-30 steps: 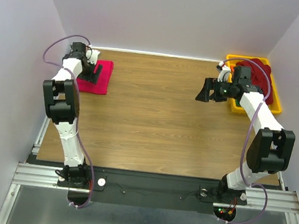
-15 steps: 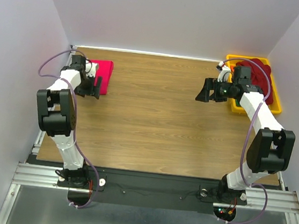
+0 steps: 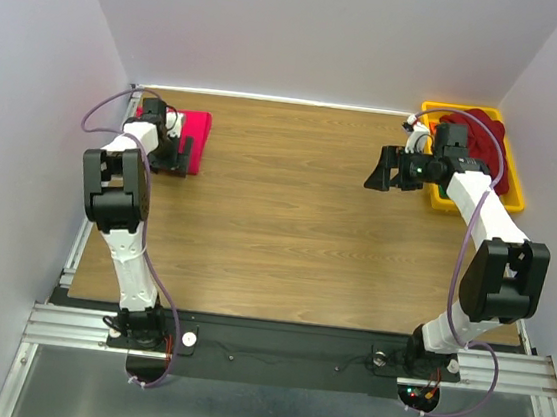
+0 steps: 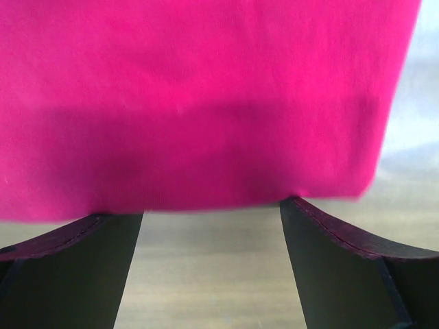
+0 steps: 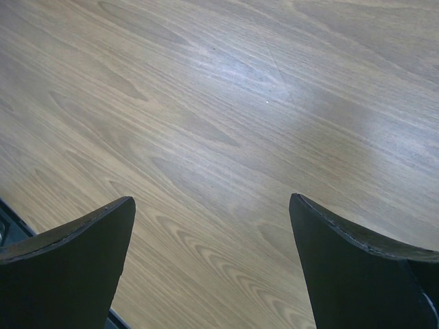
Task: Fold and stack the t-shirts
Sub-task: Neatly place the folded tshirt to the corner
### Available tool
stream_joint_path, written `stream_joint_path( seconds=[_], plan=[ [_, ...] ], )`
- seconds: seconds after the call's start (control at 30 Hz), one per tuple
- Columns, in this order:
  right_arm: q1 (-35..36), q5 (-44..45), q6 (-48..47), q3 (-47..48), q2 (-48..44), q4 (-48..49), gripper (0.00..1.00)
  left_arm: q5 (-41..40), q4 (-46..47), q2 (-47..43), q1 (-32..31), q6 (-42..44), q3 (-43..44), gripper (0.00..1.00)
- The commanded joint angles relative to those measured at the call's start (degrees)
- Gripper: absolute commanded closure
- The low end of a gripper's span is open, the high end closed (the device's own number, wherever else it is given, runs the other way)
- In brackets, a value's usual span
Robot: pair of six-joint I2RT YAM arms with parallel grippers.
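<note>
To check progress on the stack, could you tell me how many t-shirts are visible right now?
About 4: a folded pink t-shirt lying at the far left, and crumpled dark red, orange and green t-shirts in the yellow tray at the far right. That heap may hide more.

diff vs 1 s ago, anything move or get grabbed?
Left gripper drew back from over the pink t-shirt to its near edge, jaws open, holding nothing; its elbow stayed about where it was. The shirt has not shifted. Right gripper stayed open over the table, beside the yellow tray holding the other t-shirts.
</note>
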Motion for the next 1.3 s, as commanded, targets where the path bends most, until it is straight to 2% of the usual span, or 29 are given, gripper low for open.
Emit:
stream_joint_path(
  seconds=[0.0, 0.53, 0.9, 1.0, 1.17, 1.27],
  plan=[
    [-0.42, 0.15, -0.96, 0.06, -2.00, 0.58, 0.00, 1.30, 0.05, 4.89, -0.06, 0.29, 5.97, 0.07],
    [-0.42, 0.50, -0.87, 1.64, 0.90, 0.67, 0.00, 2.35, -2.15, 17.89, -0.06, 0.82, 25.03, 0.07],
    [-0.42, -0.02, -0.78, 3.31, 2.57, 0.58, 0.00, 2.43, -2.68, 20.80, -0.06, 2.75, 31.38, 0.07],
    [-0.51, -0.03, -0.96, 4.01, 2.39, 0.67, 0.00, 5.68, -3.03, 18.27, -0.50, 5.21, 30.60, 0.05],
    [-0.51, 0.86, 0.18, 6.74, 2.57, 0.75, 0.00, 9.72, -1.01, 6.25, -0.59, 8.73, 21.56, 0.01],
    [-0.68, 1.47, 0.27, 9.02, 2.39, 0.75, 0.00, 12.70, -1.71, -0.27, -0.76, 8.12, 19.34, 0.01]
  ],
)
